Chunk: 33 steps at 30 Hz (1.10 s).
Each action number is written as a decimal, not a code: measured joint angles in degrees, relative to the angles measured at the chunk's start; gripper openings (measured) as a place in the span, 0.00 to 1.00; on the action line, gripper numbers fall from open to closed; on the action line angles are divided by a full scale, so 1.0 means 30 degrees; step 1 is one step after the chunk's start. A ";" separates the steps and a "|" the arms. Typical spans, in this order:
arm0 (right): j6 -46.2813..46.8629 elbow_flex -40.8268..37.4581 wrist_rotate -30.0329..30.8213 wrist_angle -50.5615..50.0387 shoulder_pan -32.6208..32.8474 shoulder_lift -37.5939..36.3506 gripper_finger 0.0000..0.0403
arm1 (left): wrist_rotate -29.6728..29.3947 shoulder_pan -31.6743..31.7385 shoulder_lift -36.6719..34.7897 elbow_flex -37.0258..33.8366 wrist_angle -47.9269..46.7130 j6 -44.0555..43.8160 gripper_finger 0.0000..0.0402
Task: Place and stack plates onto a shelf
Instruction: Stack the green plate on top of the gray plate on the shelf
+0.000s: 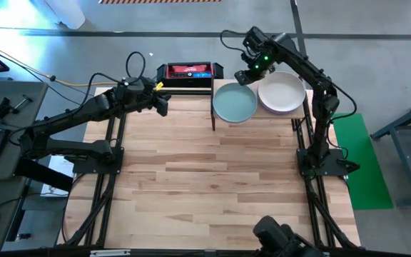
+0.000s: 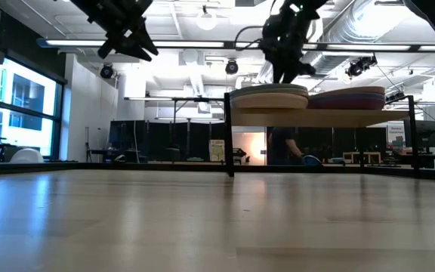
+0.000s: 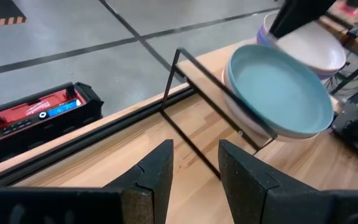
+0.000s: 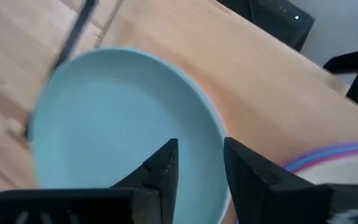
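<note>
Matte plates [image 1: 235, 103], pale wood shelf [image 3: 272, 148]

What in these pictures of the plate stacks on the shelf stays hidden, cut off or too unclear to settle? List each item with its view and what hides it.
- Plates under the teal-green plate: high view, the top plate covers them; count unknown.
- Plates under the pale plate: high view, likewise covered.
- Right gripper: low view, cut off by the top edge.
- Person behind the shelf: low view, mostly hidden by it.
</note>
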 joint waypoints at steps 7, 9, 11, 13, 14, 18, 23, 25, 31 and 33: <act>0.1152 0.2173 -0.0877 -0.2491 0.1301 -0.0191 0.27 | 0.0011 0.0000 0.0000 0.0000 -0.1046 0.0872 0.29; 0.1560 0.1940 -0.1846 -0.2509 0.2217 -0.0551 0.27 | 0.0079 0.0004 0.0000 0.0000 -0.1365 0.0909 0.29; 0.1649 0.1850 -0.2709 -0.2553 0.3377 -0.0751 0.27 | 0.0081 0.0005 -0.0026 0.0000 -0.1844 0.0974 0.29; 0.2036 0.1486 -0.2650 -0.2598 0.4657 -0.0823 0.27 | 0.0079 0.0007 -0.0190 0.0000 -0.2446 0.1262 0.29; 0.2299 0.1362 -0.2496 -0.2569 0.5265 -0.0817 0.27 | 0.0086 0.0000 -0.0284 0.0000 -0.2640 0.1498 0.29; 0.3141 0.0370 -0.0786 -0.2403 0.7484 -0.0874 0.27 | 0.0083 0.0003 -0.0607 0.0000 -0.3528 0.2016 0.29; 0.4416 -0.1987 -0.0181 -0.1232 0.9218 -0.0860 0.27 | 0.0317 0.0004 -0.1151 0.0000 -0.3661 0.3008 0.29; 0.4821 -0.3019 -0.0181 -0.0433 0.9634 -0.0840 0.27 | 0.0442 0.0000 -0.1297 0.0000 -0.3697 0.3022 0.29; 0.6281 -0.4653 0.0915 0.0637 0.9725 -0.0838 0.27 | 0.0450 0.0006 -0.1628 0.0000 -0.4328 0.3049 0.29; 0.6323 -0.4742 0.1407 0.0724 0.9552 -0.0838 0.27 | 0.0450 0.0000 -0.1661 0.0000 -0.4562 0.3051 0.29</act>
